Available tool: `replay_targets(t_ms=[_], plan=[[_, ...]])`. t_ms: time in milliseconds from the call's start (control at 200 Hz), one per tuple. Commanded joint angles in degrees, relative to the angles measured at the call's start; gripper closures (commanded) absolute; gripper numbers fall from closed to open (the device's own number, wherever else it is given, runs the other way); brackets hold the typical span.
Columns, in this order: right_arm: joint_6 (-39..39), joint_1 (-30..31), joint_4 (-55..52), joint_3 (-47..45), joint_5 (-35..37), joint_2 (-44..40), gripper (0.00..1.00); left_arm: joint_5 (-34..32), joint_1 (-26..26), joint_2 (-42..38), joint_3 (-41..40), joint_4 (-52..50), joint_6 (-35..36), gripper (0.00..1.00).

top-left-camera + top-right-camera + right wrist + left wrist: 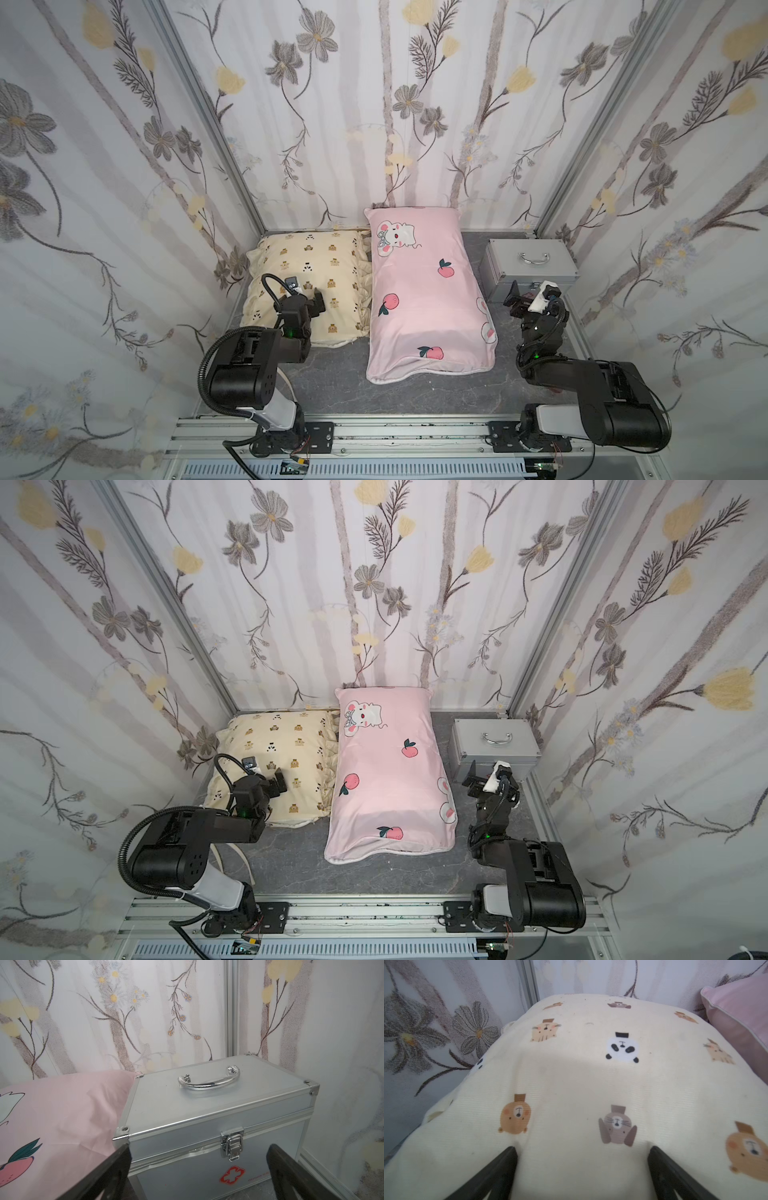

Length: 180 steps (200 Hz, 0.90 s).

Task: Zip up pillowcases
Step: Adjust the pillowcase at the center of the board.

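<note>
Both jaws wide apart, empty

Two pillows lie side by side on the table (332, 386), against the back wall: the bear pillow (316, 266) on the left, its edge touching the longer mouse pillow (428, 291) at center. A metal case (528, 259) stands in the back right corner, just beside that pillow. Nearer the front, the left gripper (305, 291) sits over the bear pillow and the right gripper (530, 293) before the case.
</note>
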Motion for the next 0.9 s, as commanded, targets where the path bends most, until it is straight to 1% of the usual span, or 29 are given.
replay_targets(t_ms=[0, 295, 365, 535, 675, 730, 755, 784, 814, 839, 859, 894], plan=[[-0.55, 0.04, 1.04, 0.38, -0.09, 0.29, 0.00, 0.31, 0.00, 0.06, -0.08, 1.31, -0.41, 0.00], [-0.45, 0.03, 0.69, 0.53, -0.13, 0.27, 0.00, 0.32, 0.02, 0.03, -0.12, 1.34, -0.36, 0.00], [-0.45, 0.01, 0.81, 0.53, -0.14, 0.27, 0.00, 2.52, 0.03, 0.03, 0.40, 0.36, 0.33, 0.00], [-0.46, 0.01, 0.38, 0.79, -0.18, 0.38, 0.00, 2.96, 0.23, 0.03, 0.51, 0.18, 0.15, 0.00], [-0.11, -0.41, -0.42, 1.19, -0.71, 0.47, 0.00, 4.75, 1.14, -0.07, 0.60, -0.32, -0.31, 0.00], [-0.11, -0.43, 0.93, 0.34, -0.84, -0.11, 0.00, 4.82, 1.24, -0.46, 0.40, 0.21, -0.35, 0.00], [0.49, -0.43, 0.06, 0.41, 0.59, -0.70, 0.00, 4.65, 1.32, -2.14, 0.71, -1.62, -0.57, 0.00], [1.25, -0.51, -4.07, 1.06, 1.84, -2.53, 0.00, 4.60, 1.38, -5.76, 1.74, -6.32, -0.53, 0.00], [1.07, -0.47, -5.97, 1.64, 1.45, -3.49, 0.00, 4.14, 1.18, -10.51, 3.46, -13.85, -0.38, 0.00], [0.15, -0.30, -4.29, 1.05, 0.95, -3.62, 0.00, 2.61, 0.59, -14.80, 5.32, -20.19, -0.96, 0.00], [-0.44, 0.21, -2.21, 0.65, 1.97, -4.13, 0.00, 1.42, 0.19, -18.35, 6.91, -24.95, -1.86, 0.00], [-0.76, 1.19, -7.59, 1.92, 3.65, -7.63, 0.00, 0.19, -0.59, -24.49, 9.57, -32.71, -3.86, 0.00]])
